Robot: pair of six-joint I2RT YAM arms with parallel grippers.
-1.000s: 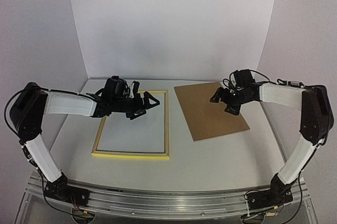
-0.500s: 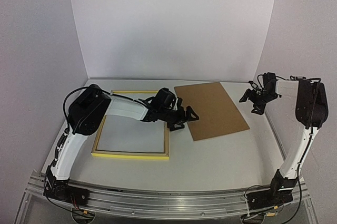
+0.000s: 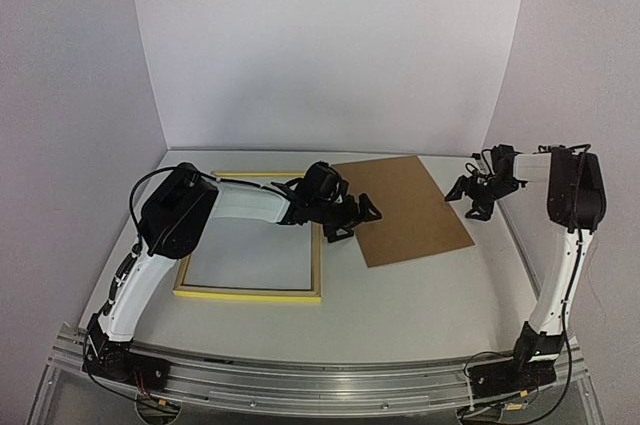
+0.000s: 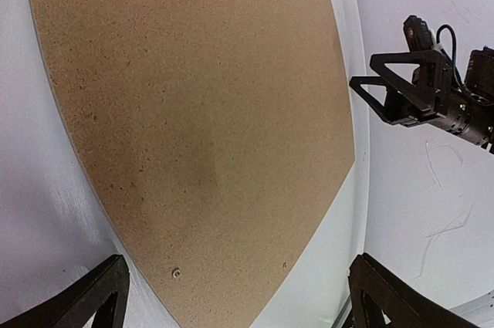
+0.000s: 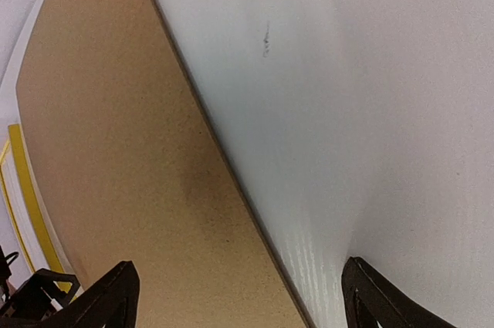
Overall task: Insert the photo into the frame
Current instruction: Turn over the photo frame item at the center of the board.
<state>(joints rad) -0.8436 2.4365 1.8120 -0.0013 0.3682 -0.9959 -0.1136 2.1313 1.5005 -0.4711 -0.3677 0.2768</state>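
Note:
The frame [image 3: 317,245], with thin yellow edges, lies flat at left centre, and its inside looks plain white. No mountain print shows in any view. A brown backing board [image 3: 400,207] lies to the right of the frame. My left gripper [image 3: 358,223] is open and empty, low over the gap between the frame and the board's left edge. In the left wrist view [image 4: 239,305] it faces across the board [image 4: 193,112]. My right gripper [image 3: 464,197] is open and empty at the board's right edge. In the right wrist view [image 5: 243,301] it straddles that edge [image 5: 231,174].
White walls close in the back and both sides of the white table [image 3: 400,295]. The right gripper [image 4: 417,96] shows across the board in the left wrist view. The frame's yellow edge [image 5: 27,181] and the left gripper [image 5: 23,293] show in the right wrist view.
My left gripper swung from over the frame to the board's left edge. My right gripper left the board, went right, then came back to its right edge.

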